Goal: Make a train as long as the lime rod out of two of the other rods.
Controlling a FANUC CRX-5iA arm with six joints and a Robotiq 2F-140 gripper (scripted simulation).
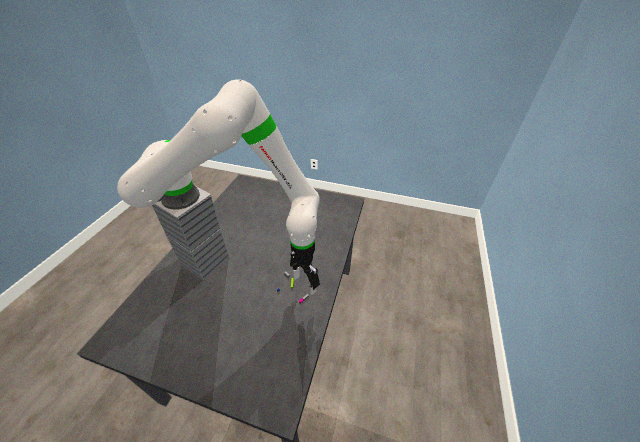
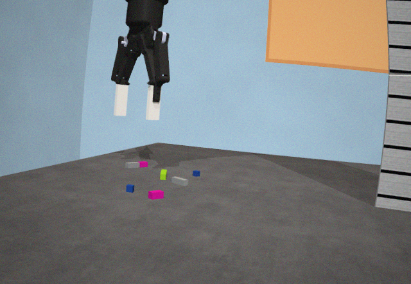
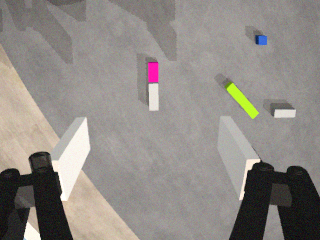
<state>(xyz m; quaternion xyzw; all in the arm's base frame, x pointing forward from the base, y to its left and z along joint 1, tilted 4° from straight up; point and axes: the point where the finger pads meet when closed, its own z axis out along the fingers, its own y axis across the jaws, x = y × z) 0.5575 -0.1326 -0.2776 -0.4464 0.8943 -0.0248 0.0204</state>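
My gripper [image 2: 136,116] [image 3: 153,133] [image 1: 306,282] is open and empty, hanging well above the dark mat [image 2: 265,234]. Below it a grey rod [image 2: 131,164] [image 3: 154,98] [image 1: 306,296] and a magenta rod [image 2: 143,164] [image 3: 154,71] [image 1: 300,300] lie flat in one straight line with their ends touching. The lime rod [image 2: 163,173] [image 3: 242,100] [image 1: 292,282] lies apart to the side of them. A second grey rod [image 2: 179,180] [image 3: 284,112] [image 1: 286,274] lies just beyond the lime rod.
A second magenta rod [image 2: 155,194] and two blue rods [image 2: 130,187] [image 2: 196,173] lie loose on the mat; one blue rod also shows in the wrist view [image 3: 262,40]. The arm's ribbed pedestal [image 1: 193,235] stands at the mat's far side. The mat's edge [image 3: 47,127] runs close by.
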